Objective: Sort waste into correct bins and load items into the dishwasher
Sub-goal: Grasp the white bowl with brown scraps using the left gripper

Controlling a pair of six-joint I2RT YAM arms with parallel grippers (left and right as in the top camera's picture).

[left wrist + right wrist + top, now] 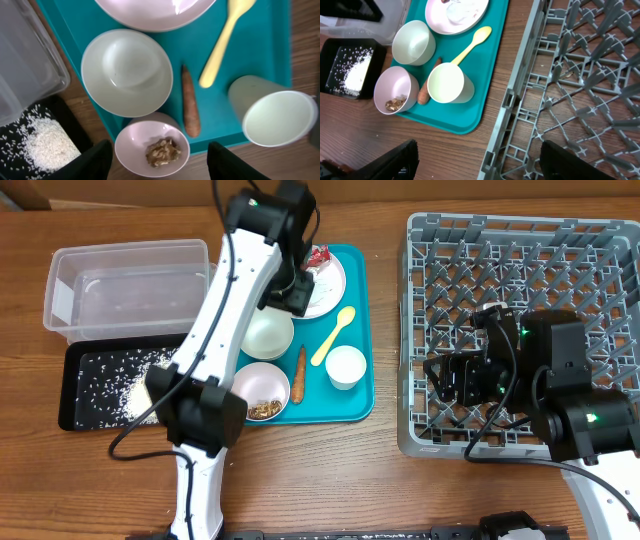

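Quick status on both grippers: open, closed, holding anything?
Left gripper: open, holding nothing.
Right gripper: open, holding nothing.

You've got a plain teal tray (358,295) on a brown wood-grain table (350,480). Plate (330,285): pale pink. Wrapper (319,256): red (some white mixed in, can't tell what). Upper bowl (125,72): off-white with a faint green cast. Lower bowl (131,149): pinkish, holding brown scraps (161,152). Carrot (190,105): orange-brown. Spoon (222,45): pale yellow. Cup (272,117): white, slightly greenish. The black tray (85,405) you see is speckled with white rice (47,145). Tub (125,285): clear, milky. Dish rack (520,270): uniform grey, open lattice pattern. Left arm (225,310): white with black joints. Right arm (565,360): black with a white link. The right arm shows a green LED.
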